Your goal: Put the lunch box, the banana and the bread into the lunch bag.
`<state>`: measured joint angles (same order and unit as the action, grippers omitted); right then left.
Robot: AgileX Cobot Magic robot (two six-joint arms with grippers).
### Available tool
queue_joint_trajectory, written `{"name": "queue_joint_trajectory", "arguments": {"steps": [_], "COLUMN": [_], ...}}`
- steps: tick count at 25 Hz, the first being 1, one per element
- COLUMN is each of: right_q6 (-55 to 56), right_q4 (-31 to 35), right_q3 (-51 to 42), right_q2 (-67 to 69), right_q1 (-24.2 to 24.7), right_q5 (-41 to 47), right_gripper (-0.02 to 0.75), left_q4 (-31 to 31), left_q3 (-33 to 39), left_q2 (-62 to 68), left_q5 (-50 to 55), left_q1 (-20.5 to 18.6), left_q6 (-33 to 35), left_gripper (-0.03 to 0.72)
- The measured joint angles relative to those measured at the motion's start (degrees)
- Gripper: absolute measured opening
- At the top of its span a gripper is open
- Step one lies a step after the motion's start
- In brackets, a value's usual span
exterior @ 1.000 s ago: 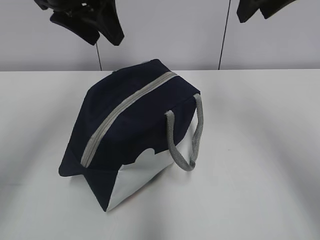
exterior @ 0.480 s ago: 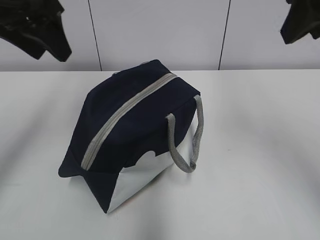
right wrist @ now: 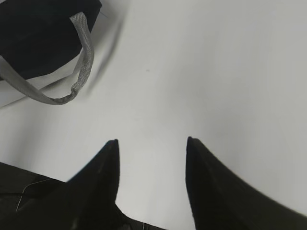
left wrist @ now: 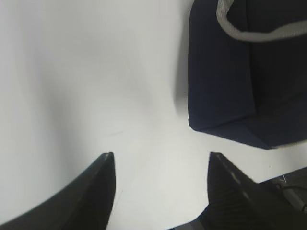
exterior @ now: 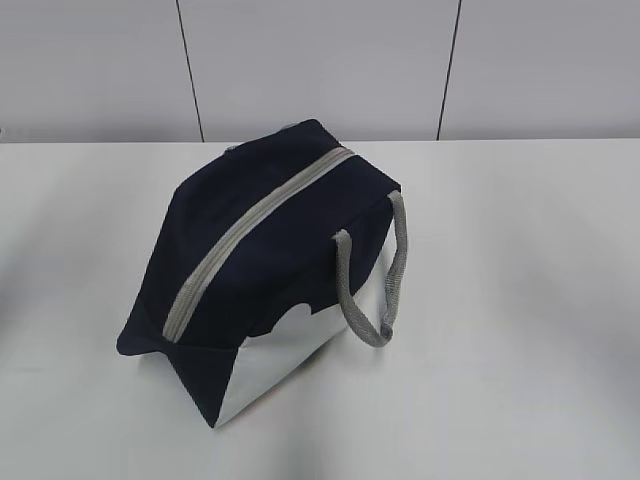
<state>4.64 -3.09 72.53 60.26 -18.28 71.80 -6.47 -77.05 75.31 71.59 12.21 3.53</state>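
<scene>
My left gripper [left wrist: 160, 155] hangs over the bare white table [left wrist: 86, 72] with its two dark fingers spread wide and nothing between them. From that wrist, the large navy-blue fabric lunch bag [left wrist: 240, 86] sits at about two o'clock, well clear of my fingertips, one grey strap handle [left wrist: 259, 33] draped over its dark side.

My right gripper [right wrist: 151, 141] is parted too, somewhat less widely, and also empty, over plain tabletop. There the bag lies off at ten o'clock, its grey woven strap looping down at its side.

From the exterior view neither of my grippers shows. The bag stands alone a little left of the table's middle, its grey zipper [exterior: 250, 235] closed and running from seven o'clock to one o'clock along the top, the white lower side panel [exterior: 290, 355] facing the camera at five o'clock. I cannot see the lunch box, the banana or the bread anywhere.
</scene>
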Motion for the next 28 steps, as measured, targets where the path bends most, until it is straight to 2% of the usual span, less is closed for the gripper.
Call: {"name": "queue_joint_trajectory", "arguments": {"steps": [11,21,28], "right_q6": [-0.1,-1.4,-2.5], "right_q4": [0.0,0.0,0.0], "right_q3": [-12.0,-21.9,-28.6], "right_q2": [-20.1,-38.9,-50.0], "right_q1": [0.0,0.0,0.0], "right_q5": [0.4,0.9,0.9], "right_gripper": [0.353,0.353,0.353], "left_q4": [0.0,0.0,0.0], "left_q3": [16.9,28.3,33.3], "left_q2": [-22.0,-43.7,-57.7], "left_q5": [0.1,0.3,0.7], "left_q1": [0.0,0.0,0.0], "left_q6": [-1.3,-2.3,-2.3], "left_gripper": [0.435,0.428,0.414]}}
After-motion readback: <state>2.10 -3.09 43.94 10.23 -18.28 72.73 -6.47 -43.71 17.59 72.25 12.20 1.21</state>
